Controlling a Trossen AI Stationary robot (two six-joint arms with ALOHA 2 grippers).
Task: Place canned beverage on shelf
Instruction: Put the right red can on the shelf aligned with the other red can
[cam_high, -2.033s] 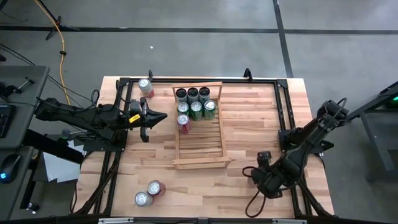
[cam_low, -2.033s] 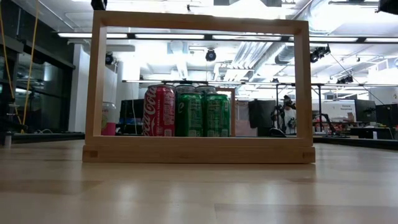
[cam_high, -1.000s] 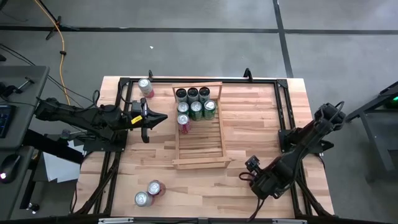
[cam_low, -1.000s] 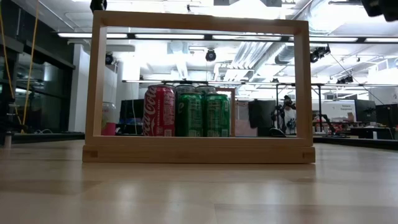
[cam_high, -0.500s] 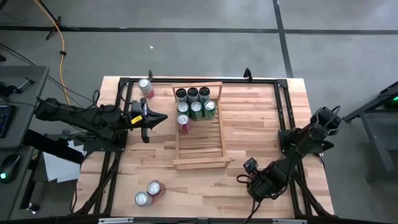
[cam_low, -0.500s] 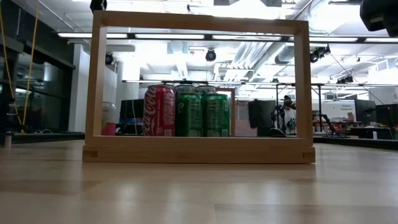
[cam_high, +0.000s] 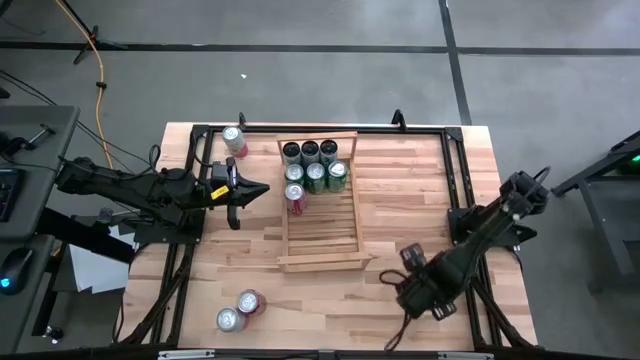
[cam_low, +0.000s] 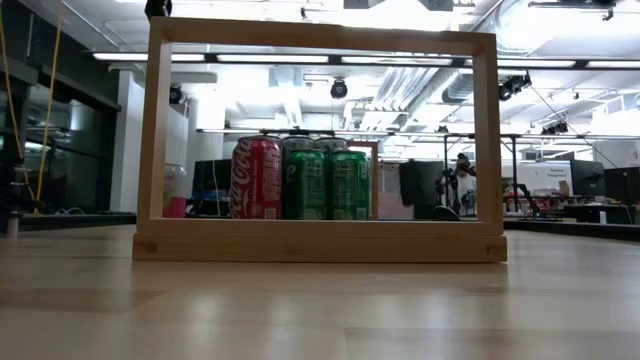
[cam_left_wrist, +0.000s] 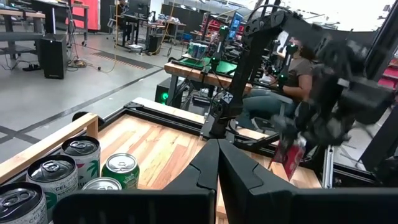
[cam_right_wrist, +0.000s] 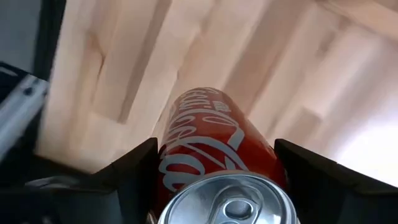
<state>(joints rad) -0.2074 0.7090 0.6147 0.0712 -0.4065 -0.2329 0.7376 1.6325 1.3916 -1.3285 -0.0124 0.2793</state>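
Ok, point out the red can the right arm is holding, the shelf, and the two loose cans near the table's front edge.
Red can (cam_right_wrist: 214, 146), right wrist view, on its printed side.
Shelf (cam_high: 320, 262), high view, on its near end bar.
Loose cans (cam_high: 250, 301), high view, on the red one's top.

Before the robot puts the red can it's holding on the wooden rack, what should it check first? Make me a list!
1. Grip on the can: ok. The right gripper has a finger on each side of the red Coca-Cola can.
2. Room on the shelf: ok. Seven cans sit at its far end; the near slats are bare.
3. Empty slot next to the red can on the shelf: ok. The rest of that row is free.
4. Left gripper out of the way: cannot tell. It is shut and waits just beside the shelf's left rail.
5. Held can upright: cannot tell from these views.
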